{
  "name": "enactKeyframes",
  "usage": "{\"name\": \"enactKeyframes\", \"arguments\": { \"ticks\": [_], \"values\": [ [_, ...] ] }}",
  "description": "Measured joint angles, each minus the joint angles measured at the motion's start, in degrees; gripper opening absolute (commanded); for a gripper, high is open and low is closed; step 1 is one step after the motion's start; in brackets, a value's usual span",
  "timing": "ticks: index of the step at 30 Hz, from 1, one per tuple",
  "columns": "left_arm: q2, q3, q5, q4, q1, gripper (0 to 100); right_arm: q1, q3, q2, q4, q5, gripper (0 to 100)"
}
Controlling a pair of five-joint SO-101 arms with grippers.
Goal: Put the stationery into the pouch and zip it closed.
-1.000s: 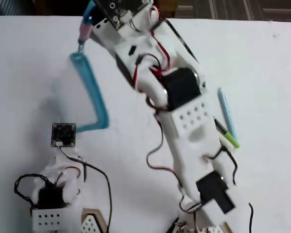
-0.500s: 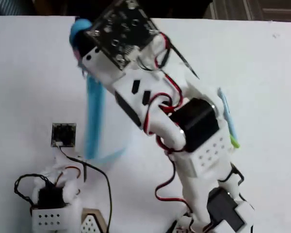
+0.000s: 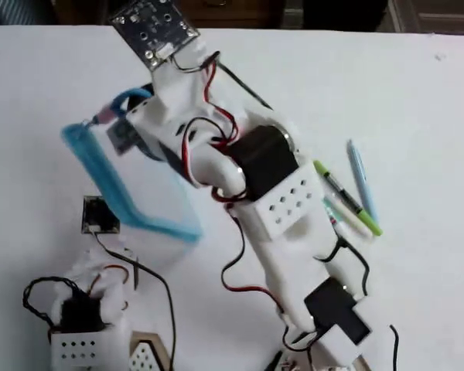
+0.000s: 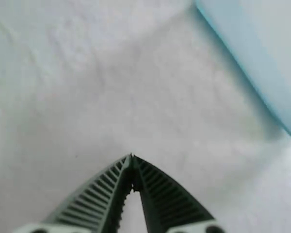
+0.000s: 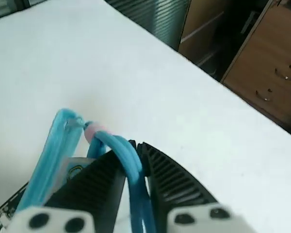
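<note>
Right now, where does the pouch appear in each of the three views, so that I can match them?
High view: the pouch is left of centre, its blue edge slanting across the table.
Left wrist view: its blue edge shows ahead of the shut left claw, off to one side.
Right wrist view: its blue strap is clamped in the right claw.
Shared landmark: the white table under everything.
</note>
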Motion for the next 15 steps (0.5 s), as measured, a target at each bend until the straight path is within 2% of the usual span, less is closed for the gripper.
{"name": "enactKeyframes", "arguments": {
  "ticks": [8, 15],
  "values": [
    [0.00, 0.00, 0.00, 0.00, -0.44, 2, 0.00, 0.00, 0.00, 1.32, 0.00, 1.6],
    [0.00, -1.32, 0.00, -5.71, -7.03, 2, 0.00, 0.00, 0.00, 2.11, 1.41, 1.6]
  ]
}}
